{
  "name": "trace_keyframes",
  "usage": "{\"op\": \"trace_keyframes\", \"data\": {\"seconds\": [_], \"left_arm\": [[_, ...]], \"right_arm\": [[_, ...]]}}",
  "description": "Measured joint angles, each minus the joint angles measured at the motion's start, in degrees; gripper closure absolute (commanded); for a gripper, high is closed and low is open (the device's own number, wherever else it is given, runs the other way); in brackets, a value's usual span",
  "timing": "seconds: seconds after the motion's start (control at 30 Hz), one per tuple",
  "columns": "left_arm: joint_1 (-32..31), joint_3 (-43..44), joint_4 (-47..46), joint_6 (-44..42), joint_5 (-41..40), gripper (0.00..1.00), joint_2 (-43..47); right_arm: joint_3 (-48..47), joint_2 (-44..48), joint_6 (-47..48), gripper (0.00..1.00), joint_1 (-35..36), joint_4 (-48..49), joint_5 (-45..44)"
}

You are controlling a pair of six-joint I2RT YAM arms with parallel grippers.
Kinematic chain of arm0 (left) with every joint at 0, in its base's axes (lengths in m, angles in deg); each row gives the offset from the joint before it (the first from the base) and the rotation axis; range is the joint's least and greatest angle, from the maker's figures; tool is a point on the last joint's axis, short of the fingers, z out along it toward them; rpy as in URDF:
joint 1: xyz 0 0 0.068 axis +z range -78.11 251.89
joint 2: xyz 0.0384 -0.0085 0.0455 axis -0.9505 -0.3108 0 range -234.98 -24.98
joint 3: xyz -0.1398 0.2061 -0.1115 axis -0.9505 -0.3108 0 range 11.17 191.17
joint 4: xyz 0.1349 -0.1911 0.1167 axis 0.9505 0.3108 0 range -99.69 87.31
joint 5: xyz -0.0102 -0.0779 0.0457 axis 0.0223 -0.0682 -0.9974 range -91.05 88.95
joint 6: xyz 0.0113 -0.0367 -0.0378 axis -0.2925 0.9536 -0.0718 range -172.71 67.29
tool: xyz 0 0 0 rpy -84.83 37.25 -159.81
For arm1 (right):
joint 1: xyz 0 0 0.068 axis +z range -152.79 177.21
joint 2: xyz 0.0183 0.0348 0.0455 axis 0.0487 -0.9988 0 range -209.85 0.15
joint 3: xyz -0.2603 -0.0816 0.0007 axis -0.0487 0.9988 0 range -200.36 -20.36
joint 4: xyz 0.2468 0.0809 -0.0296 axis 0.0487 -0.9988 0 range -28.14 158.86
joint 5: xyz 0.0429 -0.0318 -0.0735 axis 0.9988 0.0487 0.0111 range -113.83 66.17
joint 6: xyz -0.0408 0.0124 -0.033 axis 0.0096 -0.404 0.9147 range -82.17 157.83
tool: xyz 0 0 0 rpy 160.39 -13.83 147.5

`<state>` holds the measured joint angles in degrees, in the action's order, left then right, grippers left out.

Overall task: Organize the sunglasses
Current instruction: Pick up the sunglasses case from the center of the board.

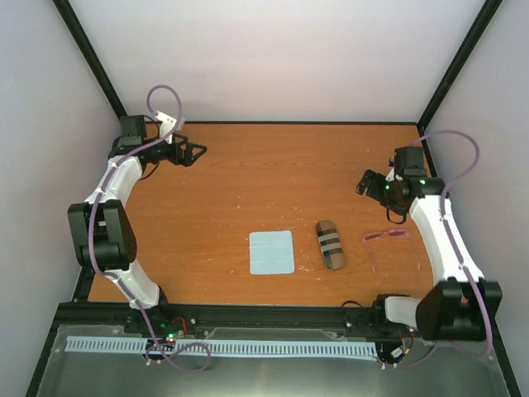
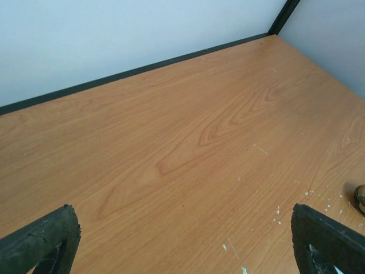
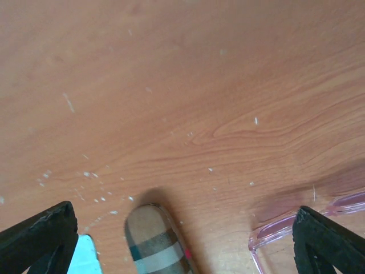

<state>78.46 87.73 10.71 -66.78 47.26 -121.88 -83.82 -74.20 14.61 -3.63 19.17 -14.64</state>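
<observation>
We count one pair of sunglasses (image 1: 385,236), one brown grey-striped case (image 1: 331,244), one light blue square cloth (image 1: 272,252) and two grippers.

Reckoned from the table centre in the top view, the cloth lies at 6 o'clock and the case at 4 o'clock. The sunglasses lie on the table at 3 o'clock of the case, near it but apart.

The left gripper (image 1: 194,153) sits at 10 o'clock, well apart from all three items. The right gripper (image 1: 368,184) sits at 11 o'clock of the sunglasses. We see both sets of jaws spread wide, with nothing between them.

The surface is an orange-brown wood-grain table (image 1: 248,182) flecked with white marks, enclosed by pale walls (image 1: 273,58).

The left wrist view shows almost only bare wood and wall. The right wrist view adds the case's striped end, a cloth corner at 7 o'clock and the translucent pink frame at 4 o'clock, detail the top view does not resolve.
</observation>
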Motion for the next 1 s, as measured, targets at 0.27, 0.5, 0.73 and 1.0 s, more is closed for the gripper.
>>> {"op": "trace_keyframes", "data": {"seconds": [0.27, 0.5, 0.73, 1.0], "left_arm": [[0.0, 2.4, -1.1, -0.7, 1.0, 0.0, -1.6], [0.0, 1.9, -1.2, -1.5, 0.6, 0.0, -1.1], [0.0, -0.8, -2.6, -1.5, -1.0, 0.0, 1.9], [0.0, -3.5, -4.3, -1.9, -3.6, 0.0, 3.3]], "right_arm": [[4.5, 12.4, -5.8, 0.0, -0.2, 7.1, 2.3], [-1.8, -0.9, -1.8, 0.22, 4.8, 1.7, 2.2], [-9.9, -11.6, 1.4, 0.2, 18.2, -10.4, -1.4], [-11.5, -16.9, 2.4, 0.16, 25.6, -18.9, -2.5]]}}
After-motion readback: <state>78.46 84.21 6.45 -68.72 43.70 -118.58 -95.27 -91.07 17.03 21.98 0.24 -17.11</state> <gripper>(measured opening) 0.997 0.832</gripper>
